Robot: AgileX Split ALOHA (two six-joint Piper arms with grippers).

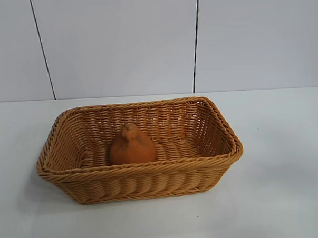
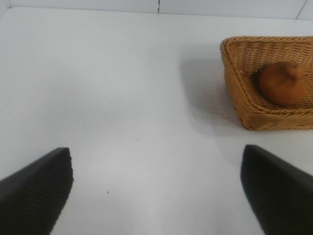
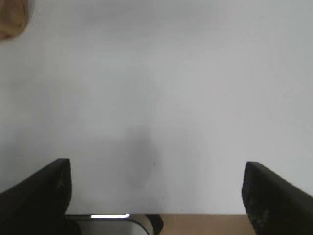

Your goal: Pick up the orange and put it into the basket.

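The orange (image 1: 131,146) sits upright on the floor of the woven wicker basket (image 1: 218,116), knobby top up, at the middle of the table. In the left wrist view the orange (image 2: 282,83) shows inside one end of the basket (image 2: 239,81), well away from my left gripper (image 2: 157,161), which is open over bare table with nothing between its fingers. My right gripper (image 3: 156,169) is also open and empty over bare table near the table's edge; a tan corner of the basket (image 3: 12,17) shows far off. Neither arm appears in the exterior view.
The white table (image 1: 288,187) extends all around the basket. A white panelled wall (image 1: 118,41) stands behind it. In the right wrist view the table's edge (image 3: 195,214) and the brown floor below it show between the fingers.
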